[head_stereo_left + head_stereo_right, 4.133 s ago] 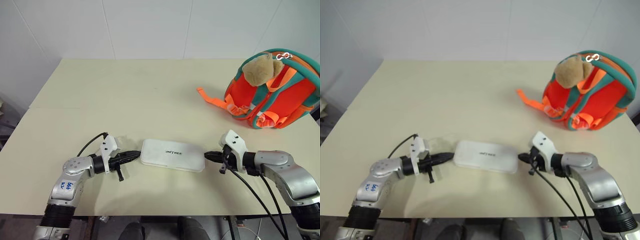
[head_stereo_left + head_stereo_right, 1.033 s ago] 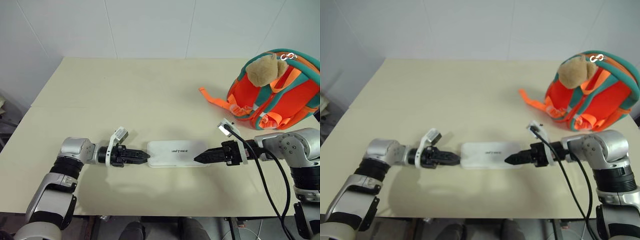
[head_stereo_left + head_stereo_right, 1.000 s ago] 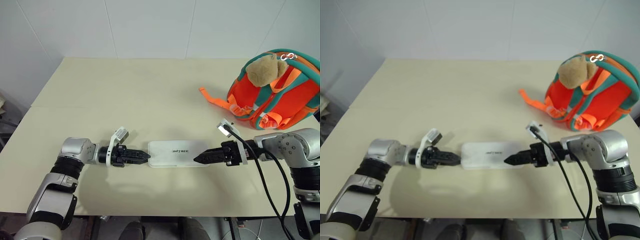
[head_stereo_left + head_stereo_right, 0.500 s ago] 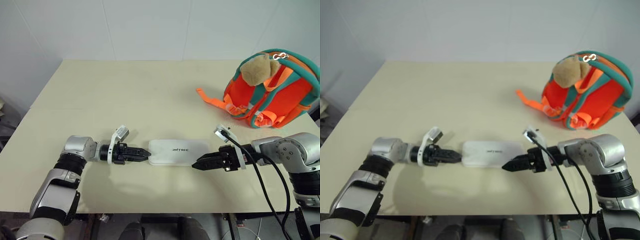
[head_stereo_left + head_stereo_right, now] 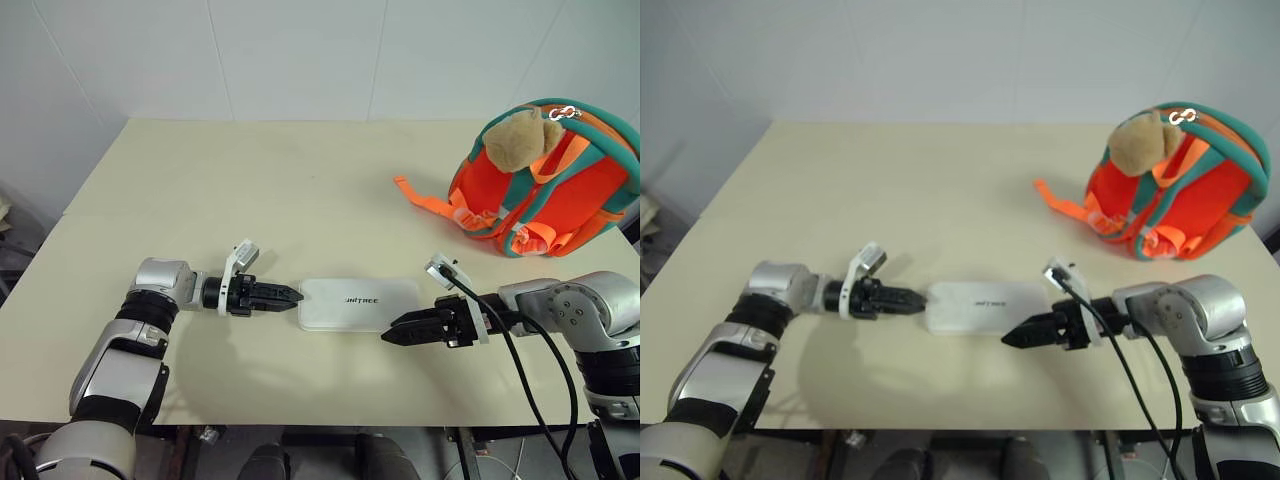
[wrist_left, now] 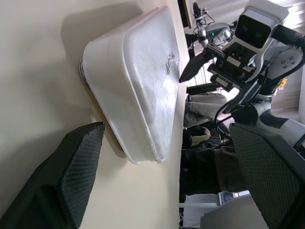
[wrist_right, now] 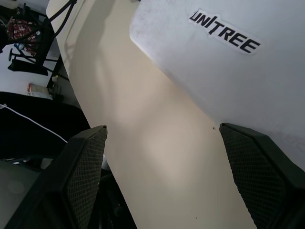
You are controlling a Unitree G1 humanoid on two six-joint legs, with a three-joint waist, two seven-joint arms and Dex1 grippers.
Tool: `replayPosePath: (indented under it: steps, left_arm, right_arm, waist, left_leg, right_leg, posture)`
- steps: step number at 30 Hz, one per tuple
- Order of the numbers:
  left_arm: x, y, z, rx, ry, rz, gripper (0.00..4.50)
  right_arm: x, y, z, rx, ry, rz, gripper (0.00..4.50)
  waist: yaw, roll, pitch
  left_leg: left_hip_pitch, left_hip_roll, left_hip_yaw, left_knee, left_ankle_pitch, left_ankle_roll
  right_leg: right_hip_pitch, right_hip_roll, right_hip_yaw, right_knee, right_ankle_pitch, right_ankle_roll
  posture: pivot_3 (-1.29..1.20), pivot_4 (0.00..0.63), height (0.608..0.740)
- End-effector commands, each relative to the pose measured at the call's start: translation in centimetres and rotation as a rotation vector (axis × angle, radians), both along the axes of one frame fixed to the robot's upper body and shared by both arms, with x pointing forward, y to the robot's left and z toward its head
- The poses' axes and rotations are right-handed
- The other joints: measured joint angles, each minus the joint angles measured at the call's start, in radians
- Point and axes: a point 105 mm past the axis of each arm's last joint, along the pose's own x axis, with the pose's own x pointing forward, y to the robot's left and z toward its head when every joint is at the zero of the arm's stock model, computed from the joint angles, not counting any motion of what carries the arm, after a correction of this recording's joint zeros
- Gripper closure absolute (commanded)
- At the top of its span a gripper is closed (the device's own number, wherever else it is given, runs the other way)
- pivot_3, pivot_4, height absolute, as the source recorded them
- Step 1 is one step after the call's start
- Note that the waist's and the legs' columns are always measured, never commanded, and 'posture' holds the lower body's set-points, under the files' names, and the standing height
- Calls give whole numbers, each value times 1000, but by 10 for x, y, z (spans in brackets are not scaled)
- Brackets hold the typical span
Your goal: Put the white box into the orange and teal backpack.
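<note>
1. Left eye view: the white box point(image 5: 360, 303) is seen lying flat on the table point(image 5: 270, 190), near the front edge, between the two grippers.
2. The left gripper point(image 5: 290, 296) is placed at the box's left end, tips just beside it; contact cannot be told. In the left wrist view the fingers point(image 6: 71, 176) are spread wide with the box end between them, nothing grasped.
3. The right gripper point(image 5: 392, 336) is set just off the box's right front corner. In the right wrist view the fingers point(image 7: 86, 171) are spread wide over bare table, box face and lettering alongside, nothing grasped.
4. The orange and teal backpack point(image 5: 545, 185) is stood at the far right of the table, well apart from the box, tan plush toy point(image 5: 520, 140) at its top, orange strap point(image 5: 425, 200) trailing on the table toward the middle.
5. Open table is seen between box and backpack.
6. Versus a second ago: the right gripper has barely moved; the box is seen in the same spot.
</note>
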Motion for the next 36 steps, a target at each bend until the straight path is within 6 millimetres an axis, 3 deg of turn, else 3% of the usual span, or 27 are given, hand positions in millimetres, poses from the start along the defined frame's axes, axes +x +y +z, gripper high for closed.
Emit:
replayPosePath:
  steps: [1, 10, 28, 36]
  left_arm:
    - [0, -5, -15, 64, 25, 5, 27]
    - [-2, -16, -15, 40, 35, -18, 27]
    - [2, -41, -21, 3, 29, 10, 27]
    - [7, -35, -25, 64, 5, 47, 27]
  right_arm:
    - [0, 3, 7, 21, -37, 12, 0]
    - [5, 7, 15, 41, -69, 25, 0]
    - [-7, 28, 22, 118, -70, 103, 0]
    - [-5, 25, 35, 124, -110, 95, 0]
  waist:
    - [2, 0, 0]
    - [4, 0, 0]
    - [16, 0, 0]
    - [22, 0, 0]
  left_leg:
    - [0, 0, 0, 0, 0, 0]
    - [-1, -1, -1, 0, 0, 0]
    - [-1, -1, -1, 0, 0, 0]
    - [-1, -1, -1, 0, 0, 0]
  right_leg:
    - [0, 0, 0, 0, 0, 0]
    - [0, -1, 0, -2, 0, 1]
    - [1, -1, 0, -3, 1, 2]
    - [0, -1, 0, -3, 1, 2]
  posture:
    - [0, 150, 740]
    - [0, 150, 740]
    - [0, 150, 740]
    - [0, 150, 740]
